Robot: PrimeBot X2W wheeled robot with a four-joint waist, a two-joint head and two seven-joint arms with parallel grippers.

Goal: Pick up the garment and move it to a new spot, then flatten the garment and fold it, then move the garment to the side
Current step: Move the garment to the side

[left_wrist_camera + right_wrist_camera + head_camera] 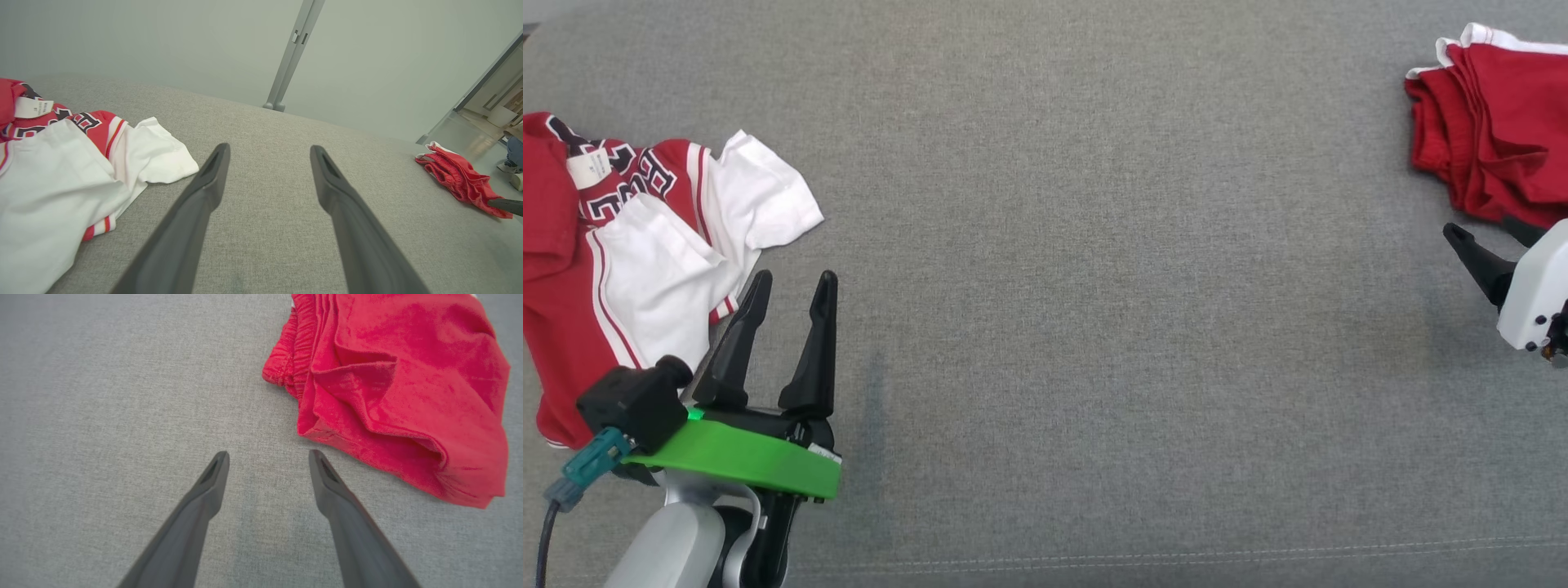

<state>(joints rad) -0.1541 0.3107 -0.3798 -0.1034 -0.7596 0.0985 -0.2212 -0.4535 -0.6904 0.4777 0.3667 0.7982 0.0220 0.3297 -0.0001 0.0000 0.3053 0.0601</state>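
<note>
Fingers of the left gripper (794, 279) are gaping beside the crumpled red-and-white jersey (645, 278) at the grey fabric surface's (1094, 286) left edge, probably readying a pick; the right gripper (267, 455) is waiting wide.

A grey post (291, 61) rises behind the grey fabric surface (1094, 286).

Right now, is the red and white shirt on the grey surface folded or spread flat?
Neither: the red and white lettered shirt lies crumpled, white cloth bunched over red, its lettering half hidden.
</note>
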